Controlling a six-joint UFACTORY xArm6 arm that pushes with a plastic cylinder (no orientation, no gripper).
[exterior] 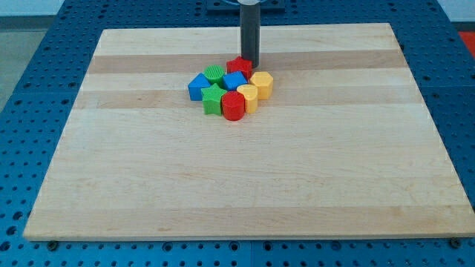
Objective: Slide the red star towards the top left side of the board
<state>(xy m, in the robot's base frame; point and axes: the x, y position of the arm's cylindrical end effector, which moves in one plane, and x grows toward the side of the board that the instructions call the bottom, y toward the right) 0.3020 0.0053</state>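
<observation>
The red star [239,66] lies at the top of a tight cluster of blocks near the board's upper middle. My tip [249,62] stands at the star's upper right edge, touching or nearly touching it. Below the star sit a green round block [214,73], a blue cube [234,80], a blue block [198,87], a green star [214,99], a red cylinder [233,106], a yellow hexagonal block [261,84] and a yellow block [248,97].
The wooden board [148,170] lies on a blue perforated table [44,89]. The rod rises from my tip to the view's top edge.
</observation>
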